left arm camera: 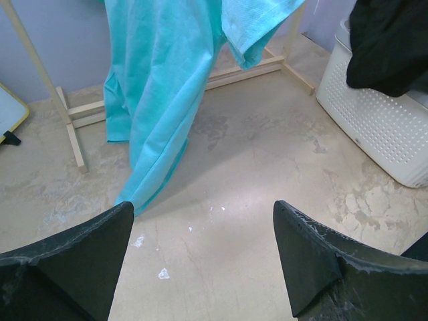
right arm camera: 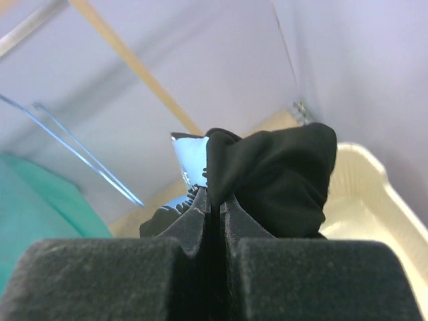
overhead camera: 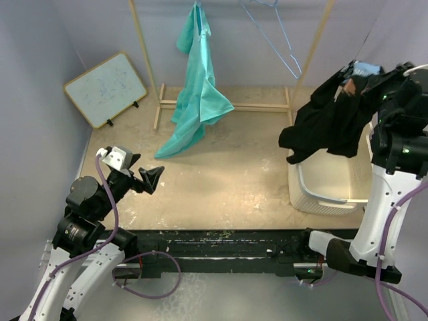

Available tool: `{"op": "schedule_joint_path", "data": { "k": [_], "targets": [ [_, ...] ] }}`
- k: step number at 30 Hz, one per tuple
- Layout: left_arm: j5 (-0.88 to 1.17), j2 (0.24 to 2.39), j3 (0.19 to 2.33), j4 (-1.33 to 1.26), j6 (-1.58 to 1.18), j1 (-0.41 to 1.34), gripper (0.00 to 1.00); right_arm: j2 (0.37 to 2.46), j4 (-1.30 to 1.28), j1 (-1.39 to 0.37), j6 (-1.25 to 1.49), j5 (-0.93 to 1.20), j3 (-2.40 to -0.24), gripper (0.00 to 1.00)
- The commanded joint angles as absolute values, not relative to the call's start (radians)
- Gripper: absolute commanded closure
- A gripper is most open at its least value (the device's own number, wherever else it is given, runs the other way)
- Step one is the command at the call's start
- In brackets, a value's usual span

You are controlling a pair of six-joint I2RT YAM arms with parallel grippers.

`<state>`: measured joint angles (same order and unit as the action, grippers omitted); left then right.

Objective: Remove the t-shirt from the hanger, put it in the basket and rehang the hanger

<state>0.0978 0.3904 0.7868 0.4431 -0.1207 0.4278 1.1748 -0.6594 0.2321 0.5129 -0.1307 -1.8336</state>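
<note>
Right gripper [right arm camera: 215, 204] clamped on black t-shirt [overhead camera: 328, 120] over laundry basket [overhead camera: 321, 197], right of frame; cloth overhangs rim, may slide out on release; left gripper [left arm camera: 202, 221] wide, empty

Scuffed beige table [overhead camera: 234, 180], white basket [overhead camera: 314, 197] at right, wooden rack [overhead camera: 261, 105] behind, whiteboard [overhead camera: 107, 89] far left

The right gripper [right arm camera: 215, 202] pinches a bunched black t-shirt [right arm camera: 274, 167], a white basket [right arm camera: 374, 194] behind; a pale blue patch [right arm camera: 189, 160], possibly a label, adjoins it, blue wire hanger [right arm camera: 80, 150] beyond.
</note>
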Motion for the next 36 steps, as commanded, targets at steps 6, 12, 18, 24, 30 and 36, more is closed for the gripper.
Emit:
{"op": "schedule_joint_path", "data": {
  "k": [6, 12, 18, 24, 30, 36],
  "targets": [
    [0.124, 0.380, 0.779, 0.404, -0.136, 0.428, 0.12, 1.336, -0.638, 0.241, 0.496, -0.312, -2.282, 1.00],
    [0.124, 0.384, 0.781, 0.402, -0.135, 0.428, 0.12, 1.307, -0.615, 0.242, 0.495, -0.253, -2.111, 1.00],
    [0.126, 0.379, 0.778, 0.405, -0.139, 0.428, 0.12, 1.119, -0.474, 0.242, 0.501, -0.031, -1.550, 0.16],
    [0.140, 0.399, 0.778, 0.397, -0.137, 0.428, 0.12, 1.029, -0.452, 0.241, 0.447, 0.080, -1.468, 0.10],
    [0.129, 0.405, 0.779, 0.396, -0.133, 0.428, 0.12, 1.029, -0.386, 0.064, 0.455, 0.364, -1.510, 0.69],
    [0.124, 0.405, 0.781, 0.402, -0.135, 0.429, 0.13, 1.212, -0.408, -0.340, 0.355, 0.213, -1.701, 1.00]
  ]
}}
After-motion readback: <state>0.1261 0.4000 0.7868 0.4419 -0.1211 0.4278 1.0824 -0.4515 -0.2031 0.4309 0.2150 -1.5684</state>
